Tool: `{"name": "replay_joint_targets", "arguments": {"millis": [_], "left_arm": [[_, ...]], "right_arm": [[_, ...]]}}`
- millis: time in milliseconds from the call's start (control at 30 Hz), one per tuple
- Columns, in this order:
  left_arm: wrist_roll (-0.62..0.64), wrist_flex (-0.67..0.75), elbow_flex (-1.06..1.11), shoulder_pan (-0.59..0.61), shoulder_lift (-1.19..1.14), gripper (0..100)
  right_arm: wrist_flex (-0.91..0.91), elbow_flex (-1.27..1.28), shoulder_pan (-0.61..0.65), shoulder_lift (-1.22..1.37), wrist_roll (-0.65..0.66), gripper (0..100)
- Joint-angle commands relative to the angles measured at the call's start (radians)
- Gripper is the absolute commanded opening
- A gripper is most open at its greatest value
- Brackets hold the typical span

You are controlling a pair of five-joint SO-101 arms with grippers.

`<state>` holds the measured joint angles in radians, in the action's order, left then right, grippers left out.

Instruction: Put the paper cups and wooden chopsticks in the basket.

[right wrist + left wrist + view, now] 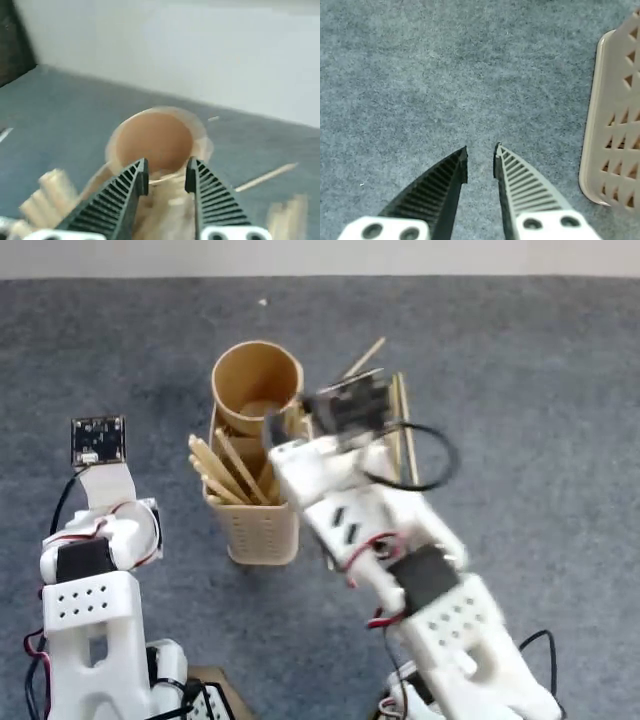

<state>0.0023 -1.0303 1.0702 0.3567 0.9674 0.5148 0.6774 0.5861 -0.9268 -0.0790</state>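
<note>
High view, centre: brown paper cup [257, 385] upright in upper end of beige perforated plastic basket [265, 530], pale wooden chopsticks [225, 475] lying beside it inside; likely light, crushable, best pinched at rim, sticks stiff, slim, best gripped mid-length. Left wrist view: left gripper [480, 155] slightly spread, empty, over grey carpet [420, 75]. Right wrist view: right gripper [166, 170] narrowly parted, seemingly empty, cup mouth at centre.

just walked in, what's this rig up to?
Right gripper, open, hangs over the basket, close to the paper cup standing at its far end. Chopsticks lie in the basket beside it. Left gripper is open and empty over the carpet next to the basket.
</note>
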Motion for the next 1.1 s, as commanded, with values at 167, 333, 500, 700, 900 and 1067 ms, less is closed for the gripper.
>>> {"name": "replay_joint_targets", "arguments": {"millis": [167,333,500,700,900,1067], "left_arm": [[-0.003,0.018,-0.004,-0.016,0.015,12],[-0.003,0.015,-0.004,-0.016,0.015,12],[-0.003,0.017,-0.004,-0.016,0.015,12],[-0.003,0.017,-0.004,-0.027,0.015,12],[-0.003,0.017,-0.002,-0.031,0.015,12],[-0.003,0.017,-0.002,-0.031,0.015,12]], "right_arm": [[0.490,-0.355,-0.389,0.209,0.193,13.1],[0.364,-0.260,-0.481,0.579,0.249,13.1],[0.206,-0.240,-0.501,0.858,0.276,13.5],[0.133,-0.242,-0.470,1.001,0.305,25.5],[0.133,-0.245,-0.469,1.107,0.307,27.1],[0.133,-0.248,-0.460,1.150,0.307,27.1]]}}
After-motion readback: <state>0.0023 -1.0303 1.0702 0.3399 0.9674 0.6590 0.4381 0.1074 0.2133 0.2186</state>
